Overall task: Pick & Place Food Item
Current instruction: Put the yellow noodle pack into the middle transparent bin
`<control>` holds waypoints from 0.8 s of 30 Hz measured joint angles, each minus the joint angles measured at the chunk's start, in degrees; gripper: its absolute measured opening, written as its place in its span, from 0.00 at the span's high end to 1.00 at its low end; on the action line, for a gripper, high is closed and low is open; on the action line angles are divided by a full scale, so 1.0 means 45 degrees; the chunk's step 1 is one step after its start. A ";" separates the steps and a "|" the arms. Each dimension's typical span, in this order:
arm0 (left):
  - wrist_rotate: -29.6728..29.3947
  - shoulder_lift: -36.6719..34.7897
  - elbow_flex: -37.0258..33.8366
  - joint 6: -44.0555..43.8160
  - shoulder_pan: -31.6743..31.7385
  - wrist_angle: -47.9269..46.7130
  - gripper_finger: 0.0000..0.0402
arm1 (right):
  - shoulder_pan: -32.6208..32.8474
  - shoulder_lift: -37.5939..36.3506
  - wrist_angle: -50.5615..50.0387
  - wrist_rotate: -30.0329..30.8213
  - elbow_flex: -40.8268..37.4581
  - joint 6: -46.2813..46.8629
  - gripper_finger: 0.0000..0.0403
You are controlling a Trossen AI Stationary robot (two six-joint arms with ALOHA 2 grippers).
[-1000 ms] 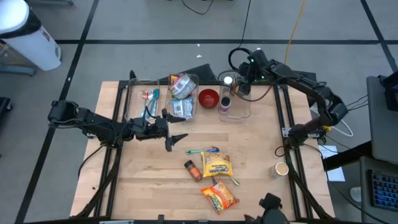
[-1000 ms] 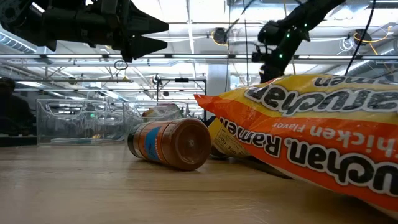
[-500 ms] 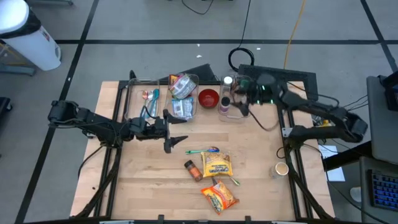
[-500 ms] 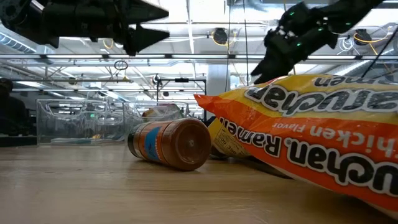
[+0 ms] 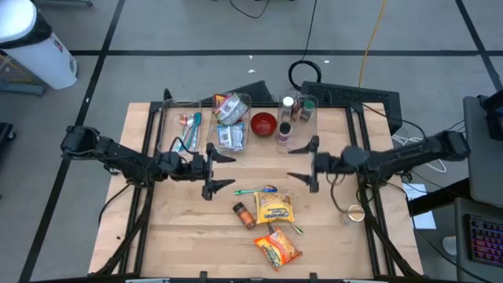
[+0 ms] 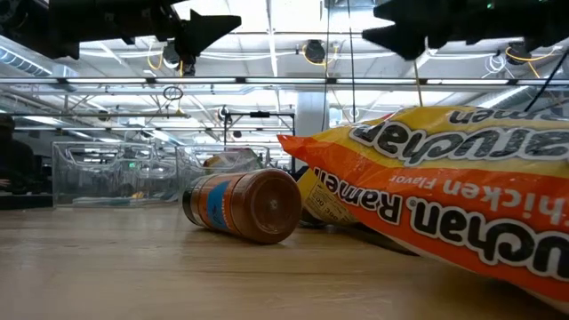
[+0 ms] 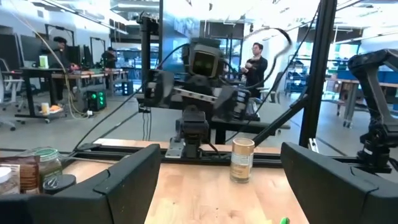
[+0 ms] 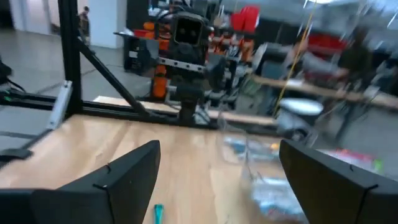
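Two orange ramen packets (image 5: 273, 207) (image 5: 278, 248) and a brown spice jar (image 5: 244, 214) lie flat on the wooden table near its front; in the low view the jar (image 6: 242, 204) rests on its side beside a packet (image 6: 444, 187). My left gripper (image 5: 220, 170) hovers open above the table's middle left, pointing level toward the right. My right gripper (image 5: 301, 161) hovers open opposite it, pointing level toward the left. Neither has anything between its fingers, and both stand well above the food, as the low view shows for the left gripper (image 6: 213, 22) and the right gripper (image 6: 391, 36).
Clear bins (image 5: 179, 126) (image 5: 232, 122) (image 5: 297, 126) stand along the far edge, all three holding items, with a red bowl (image 5: 263, 123) between the middle and right ones. A green-and-blue utensil (image 5: 255, 190) lies beside the upper packet. A tan-lidded jar (image 5: 356, 213) stands at the right.
My right gripper has swung from over the far right bin toward the table's near edge and a little up. It has turned level and now points left over the table's middle. It stays open. My left gripper's tips have risen slightly.
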 joint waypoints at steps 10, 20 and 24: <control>-0.0761 0.0005 0.0000 0.1314 0.0114 0.0594 0.15 | 0.1392 0.1909 0.3987 0.1659 -0.0101 -0.2322 0.21; -0.0920 0.0002 0.0005 0.2781 0.0388 0.2570 0.15 | 0.0563 0.2254 0.4614 0.1665 -0.0101 -0.3752 0.21; -0.1141 0.0000 0.0005 0.3466 0.0570 0.3475 0.15 | -0.0053 0.2254 0.5152 0.1669 -0.0101 -0.4025 0.21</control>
